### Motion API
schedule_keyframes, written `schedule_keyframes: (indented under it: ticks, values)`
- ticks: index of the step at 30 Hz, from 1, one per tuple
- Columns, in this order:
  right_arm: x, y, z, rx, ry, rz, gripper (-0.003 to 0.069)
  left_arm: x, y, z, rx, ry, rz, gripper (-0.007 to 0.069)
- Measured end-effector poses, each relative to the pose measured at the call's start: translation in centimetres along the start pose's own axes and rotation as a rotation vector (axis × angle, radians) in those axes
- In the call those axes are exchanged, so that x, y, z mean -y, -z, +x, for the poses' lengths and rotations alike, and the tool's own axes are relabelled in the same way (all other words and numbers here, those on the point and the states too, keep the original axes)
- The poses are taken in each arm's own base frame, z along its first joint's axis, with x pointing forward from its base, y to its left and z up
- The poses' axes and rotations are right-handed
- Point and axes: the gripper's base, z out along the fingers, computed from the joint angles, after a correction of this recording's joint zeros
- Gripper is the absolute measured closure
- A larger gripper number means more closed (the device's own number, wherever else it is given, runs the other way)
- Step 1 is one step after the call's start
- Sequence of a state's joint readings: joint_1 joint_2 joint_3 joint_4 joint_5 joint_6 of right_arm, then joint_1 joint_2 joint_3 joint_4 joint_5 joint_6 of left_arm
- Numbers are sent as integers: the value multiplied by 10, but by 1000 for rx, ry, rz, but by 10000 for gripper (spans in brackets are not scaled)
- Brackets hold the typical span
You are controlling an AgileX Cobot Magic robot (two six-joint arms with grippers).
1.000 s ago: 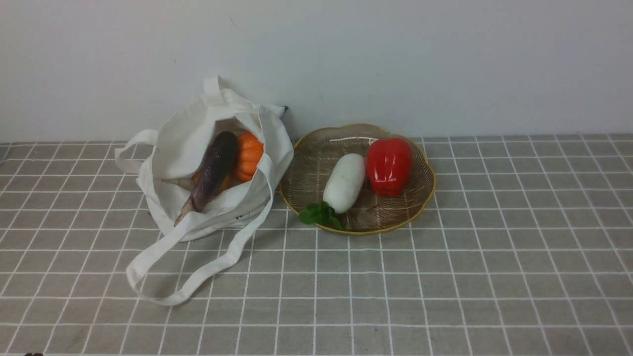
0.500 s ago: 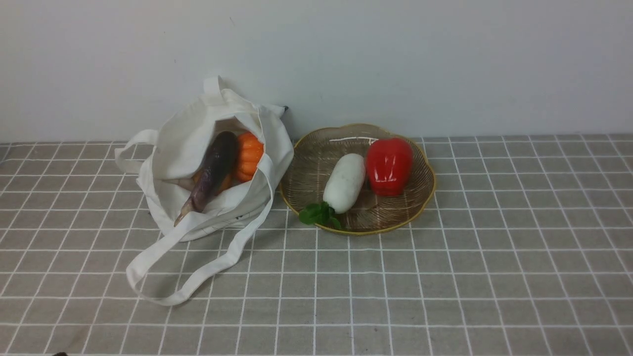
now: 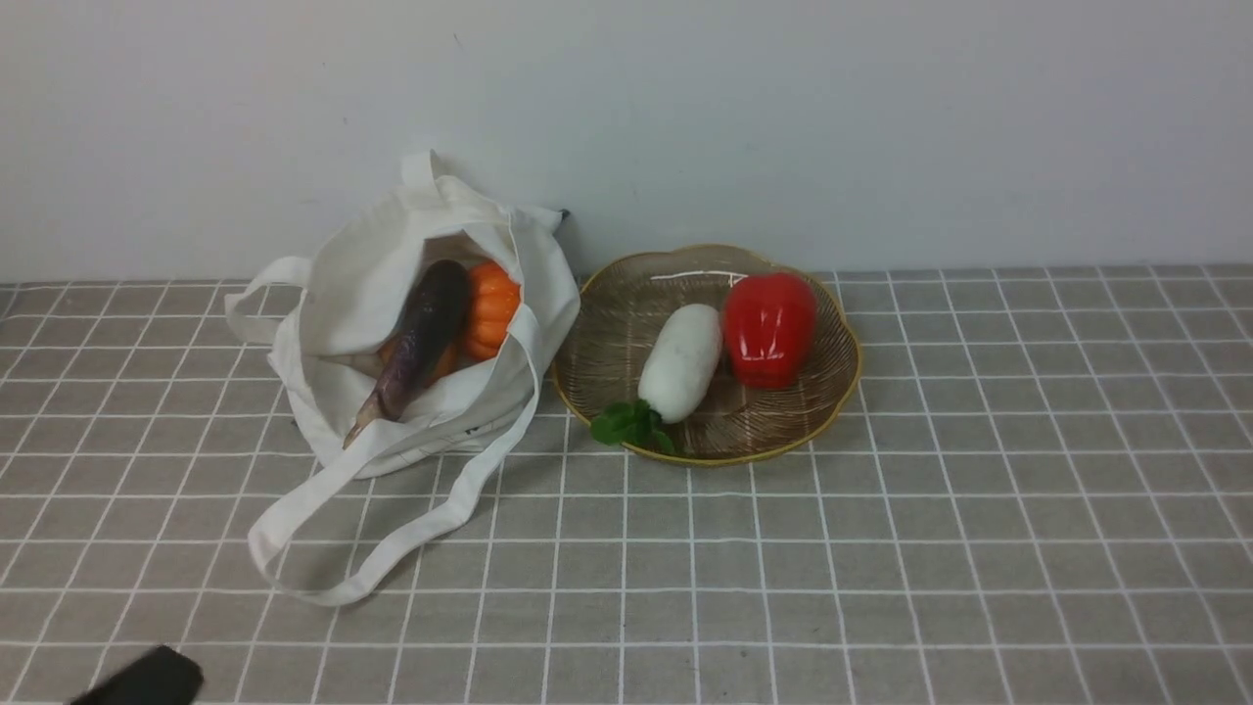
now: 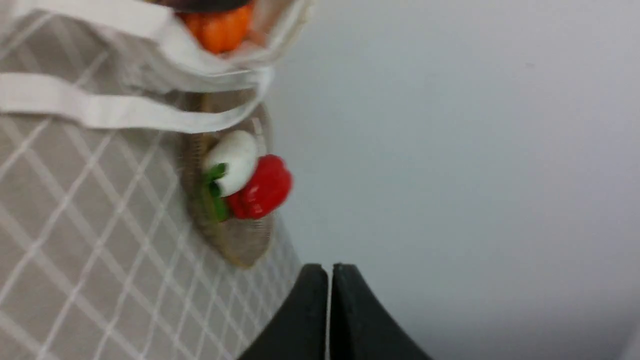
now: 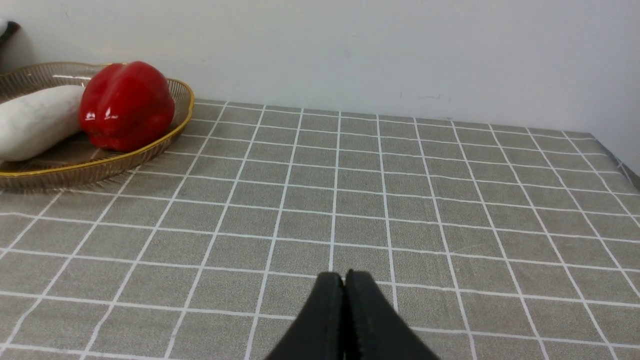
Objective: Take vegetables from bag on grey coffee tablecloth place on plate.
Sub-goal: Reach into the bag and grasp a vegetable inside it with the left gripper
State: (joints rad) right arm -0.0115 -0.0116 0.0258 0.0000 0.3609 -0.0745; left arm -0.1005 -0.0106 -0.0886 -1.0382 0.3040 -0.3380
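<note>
The white cloth bag (image 3: pixel 372 294) lies at the back left on the grey checked tablecloth (image 3: pixel 881 548). A dark-purple eggplant (image 3: pixel 416 343) sticks out of its mouth beside a ribbed orange pumpkin (image 3: pixel 489 305); a tan-orange vegetable (image 3: pixel 445 364) shows under the eggplant. The brown plate (image 3: pixel 607 333) to the bag's right holds a white radish (image 3: pixel 681 360) and a red pepper (image 3: pixel 770 326). My left gripper (image 4: pixel 330 272) is shut and empty; its dark tip (image 3: pixel 147 678) shows at the front left edge. My right gripper (image 5: pixel 344 279) is shut, empty, well above the cloth right of the plate (image 5: pixel 150 145).
The bag's long strap (image 3: pixel 382 548) loops forward over the cloth. A pale wall (image 3: pixel 881 127) rises right behind the bag and plate. In the left wrist view, blurred, the pumpkin (image 4: pixel 217 30), strap (image 4: pixel 100 107), radish (image 4: pixel 232 160) and pepper (image 4: pixel 262 187) show.
The left gripper's dark tip has come into the front view at the bottom left corner. The bag, vegetables and plate have not moved.
</note>
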Motion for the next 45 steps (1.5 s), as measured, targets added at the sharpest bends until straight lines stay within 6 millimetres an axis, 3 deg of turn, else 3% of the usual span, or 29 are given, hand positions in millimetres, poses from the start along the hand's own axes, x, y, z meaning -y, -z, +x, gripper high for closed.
schedule_keyframes:
  ticks: [5,7,8,10,12,14,16,18,23,25,26,32,39,45]
  values:
    - [0,0,0,0,0,0,673,88,5,-15,21,-412,134,629]
    - [0,0,0,0,0,0,673,114,-12,-15,-116,-571,82,629]
    - [0,0,0,0,0,0,673,114,-17,-14,-164,-595,55,629]
    - [0,0,0,0,0,0,673,124,-47,-11,-473,-726,-71,629]
    - [0,0,0,0,0,0,673,120,-72,-13,-731,-788,-198,629]
    - [0,0,0,0,0,0,673,113,-97,-20,-889,-808,-309,629]
    - [0,0,0,0,0,0,673,103,-133,-33,-977,-827,-420,629]
    - [0,0,0,0,0,0,673,98,-149,-39,-994,-836,-455,629]
    - [0,0,0,0,0,0,673,69,-231,-64,-1043,-901,-619,626]
    - [0,0,0,0,0,0,673,61,-254,-66,-1059,-932,-668,625]
    - [0,0,0,0,0,0,673,60,-257,-66,-1061,-936,-674,624]
    - [0,0,0,0,0,0,673,22,-326,-56,-1064,-1096,-939,589]
    - [0,0,0,0,0,0,673,-7,-361,-50,-996,-1192,-1126,530]
    - [0,0,0,0,0,0,673,-28,-377,-48,-972,-1188,-1144,398]
